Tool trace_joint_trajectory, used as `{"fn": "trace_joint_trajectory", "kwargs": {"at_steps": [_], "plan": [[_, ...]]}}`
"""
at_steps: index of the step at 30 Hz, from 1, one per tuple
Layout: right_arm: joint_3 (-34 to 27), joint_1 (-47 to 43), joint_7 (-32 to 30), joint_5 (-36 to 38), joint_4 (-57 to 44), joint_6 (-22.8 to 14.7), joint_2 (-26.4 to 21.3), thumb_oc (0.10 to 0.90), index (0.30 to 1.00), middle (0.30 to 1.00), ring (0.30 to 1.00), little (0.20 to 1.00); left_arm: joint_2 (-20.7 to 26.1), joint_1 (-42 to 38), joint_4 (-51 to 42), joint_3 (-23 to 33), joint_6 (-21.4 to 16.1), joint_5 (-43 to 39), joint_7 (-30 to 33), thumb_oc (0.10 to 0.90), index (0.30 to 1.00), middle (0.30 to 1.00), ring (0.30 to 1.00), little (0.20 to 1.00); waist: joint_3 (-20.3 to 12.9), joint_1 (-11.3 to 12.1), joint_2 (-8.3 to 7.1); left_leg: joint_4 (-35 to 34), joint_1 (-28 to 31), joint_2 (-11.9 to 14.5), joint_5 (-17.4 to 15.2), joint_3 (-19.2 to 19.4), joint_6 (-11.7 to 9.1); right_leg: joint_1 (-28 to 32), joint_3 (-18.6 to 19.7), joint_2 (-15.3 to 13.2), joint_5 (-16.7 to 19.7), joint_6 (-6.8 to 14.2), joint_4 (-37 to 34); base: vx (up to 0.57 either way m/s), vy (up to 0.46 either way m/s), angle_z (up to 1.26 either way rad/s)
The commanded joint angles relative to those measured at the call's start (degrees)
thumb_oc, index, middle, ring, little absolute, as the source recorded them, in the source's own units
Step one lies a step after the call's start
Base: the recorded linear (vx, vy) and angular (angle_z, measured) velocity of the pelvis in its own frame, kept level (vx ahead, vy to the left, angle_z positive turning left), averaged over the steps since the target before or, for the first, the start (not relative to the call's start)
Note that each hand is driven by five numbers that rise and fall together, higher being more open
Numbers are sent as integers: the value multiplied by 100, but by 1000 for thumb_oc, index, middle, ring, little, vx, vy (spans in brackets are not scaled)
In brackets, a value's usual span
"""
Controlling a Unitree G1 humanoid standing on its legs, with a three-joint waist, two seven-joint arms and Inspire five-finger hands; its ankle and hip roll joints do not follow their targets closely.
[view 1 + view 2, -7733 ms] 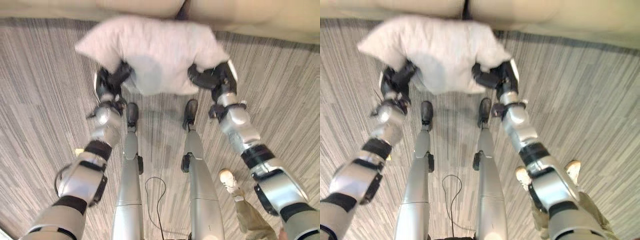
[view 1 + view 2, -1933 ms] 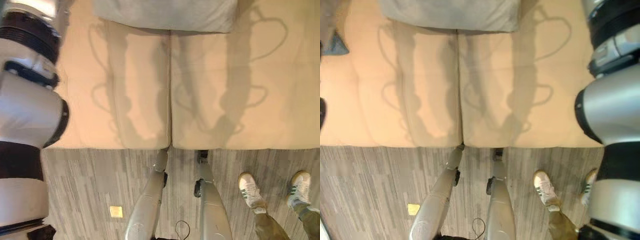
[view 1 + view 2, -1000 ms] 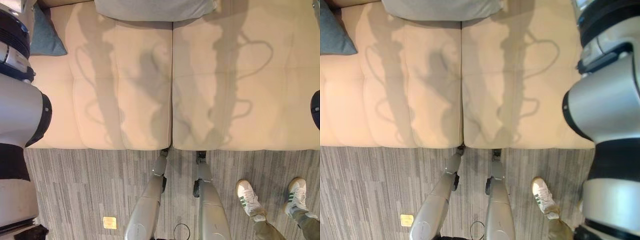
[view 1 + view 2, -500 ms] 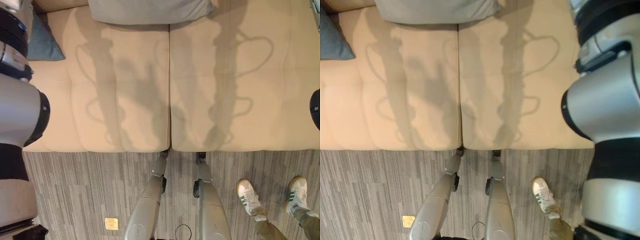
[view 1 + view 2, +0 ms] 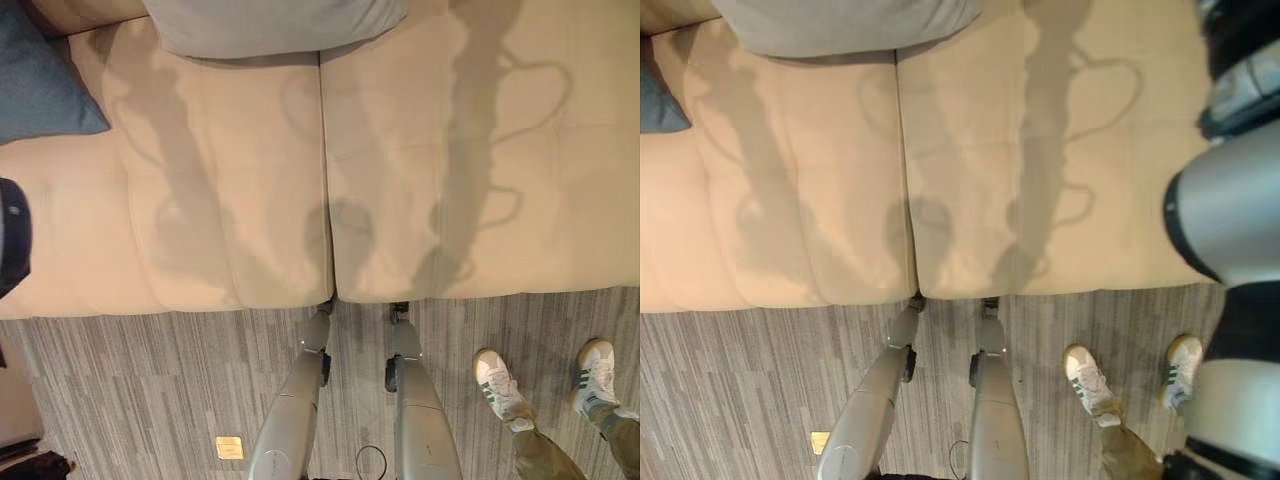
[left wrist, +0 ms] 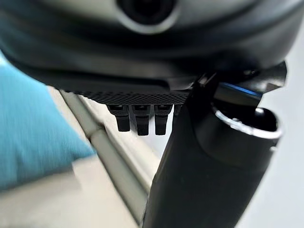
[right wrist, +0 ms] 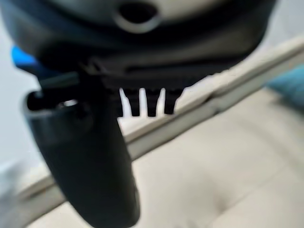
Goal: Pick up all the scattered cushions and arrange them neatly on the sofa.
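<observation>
Your main risk is the pale grey fabric cushion [image 5: 270,25] lying against the backrest of the beige upholstered sofa [image 5: 440,150], straddling the seam between the two seat pads. It sits below and ahead of your raised hands. If you drop an arm straight down as you back off, a forearm could drag it off the backrest and undo the placement. Lift clear before you turn.

The left hand [image 6: 142,116] is empty, its fingers hanging straight and relaxed, with the teal fabric cushion [image 6: 33,133] just off to its side at the sofa's end. The right hand [image 7: 149,107] is likewise slack and holds nothing, with a sliver of something teal [image 7: 289,83] beyond it; you cannot tell from this whether that is another cushion.

A person's legs in olive trousers and white sneakers [image 5: 500,385] stand on the grey striped carpet [image 5: 140,390] close behind your right arm, so a wide swing or backward step on that side could hit them.

Count: one grey cushion, one teal cushion for certain, one sofa with two seat pads in view, two sneakers, and one small yellow square tag [image 5: 229,447] on the carpet. You see no cushion on the carpet here, so look around before you call it done.
</observation>
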Motion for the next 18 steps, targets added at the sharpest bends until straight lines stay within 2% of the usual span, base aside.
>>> {"fn": "trace_joint_trajectory", "kwargs": {"at_steps": [1, 9, 12, 15, 16, 17, 18], "plan": [[58, 207, -645, 143, 15, -325, -264, 800, 900, 900, 900, 900, 407, 85, 298, -73, -503, 36, 422, 800, 900, 900, 900, 900, -1147, 174, 113, -76, -55, -19, -751, 52, -514, -102, -73, -202, -474, 500, -165, 10, -3, -3], [-461, 882, -468, 472, -697, -554, -983, 800, 900, 900, 900, 900, 1200, 1071, 376, 665, -462, -96, 258, 800, 900, 900, 900, 900, -1208, 80, -13, -76, 140, 53, -853, 118, -489, 53, -58, -196, -548, 468, -155, 10, -3, -3], [-799, 1441, -439, 441, -1067, -621, -1388, 800, 900, 900, 900, 900, 1551, 1886, 314, 1213, -467, -54, 131, 800, 900, 900, 900, 900, -1189, 48, -47, -76, 205, 74, -892, 155, -467, 102, -56, -200, -565, 454, -151, 6, 2, -4], [-1447, 2407, -438, 233, -1523, -683, -1937, 800, 900, 900, 900, 900, 1819, 3057, 279, 2084, -472, 13, -32, 800, 900, 900, 900, 900, -1123, 28, -102, -76, 276, 91, -932, 191, -443, 177, -58, -204, -597, 450, -148, -2, 4, -4], [-1852, 3000, -458, 133, -1794, -686, -2116, 800, 900, 900, 900, 900, 1845, 3837, 100, 2675, -511, 62, -65, 800, 900, 900, 900, 900, -1154, 6, -91, -76, 322, 95, -949, 213, -435, 230, -65, -210, -610, 449, -151, 0, 0, 0], [-2155, 3399, -424, 121, -1803, -695, -2304, 800, 900, 900, 900, 900, 1832, 4265, 68, 3012, -573, -9, -198, 800, 900, 900, 900, 900, -1107, 15, -100, -76, 337, 95, -959, 214, -425, 248, -70, -214, -622, 448, -146, 0, 0, 0], [-2748, 4128, -452, 63, -2055, -729, -2474, 800, 900, 900, 900, 900, 1789, 5130, -176, 3667, -670, 14, -219, 800, 900, 900, 900, 900, -1143, -10, -93, -76, 401, 100, -985, 223, -415, 317, -75, -223, -643, 448, -147, 0, 0, 0]]}}
